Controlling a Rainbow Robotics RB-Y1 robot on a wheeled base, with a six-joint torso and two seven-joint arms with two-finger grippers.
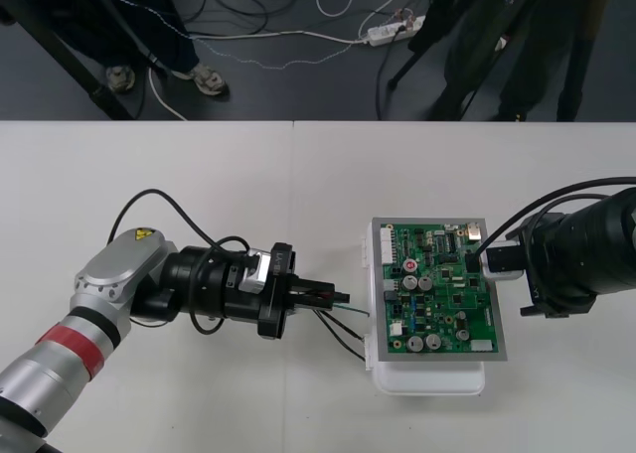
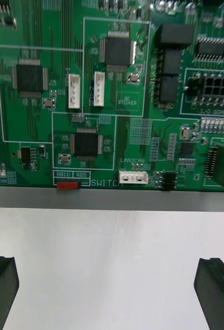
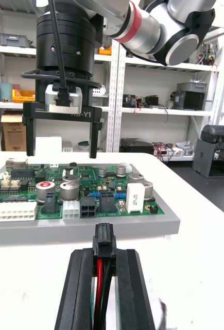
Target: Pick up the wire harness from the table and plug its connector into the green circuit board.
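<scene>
The fingers [image 3: 81,289] of the left gripper [image 1: 336,296] are pressed together on the black plug [image 3: 104,243] of the wire harness. The plug sticks out past their tips, facing the green circuit board [image 1: 442,294] and just short of its edge. The red and black wires [image 1: 343,329] run back between the fingers and trail loose over the table [image 1: 199,175] beside that same edge. The plug is not in the board yet.

The right gripper [image 1: 494,259] stands at the board's opposite edge, its fingers [image 2: 2,291] wide apart and holding nothing.

The step in hand looks like the final approach. To do it well, the plug should be kept level and square to the board, then lined up over the matching header among the white sockets [image 3: 73,209] near the left gripper's edge; which one is meant I cannot tell. The push should be slow and straight, with the grip firm so the plug does not tilt. The loose wires must stay free of the corner of the white base [image 1: 427,378]. The right gripper could steady the board against the push.
</scene>
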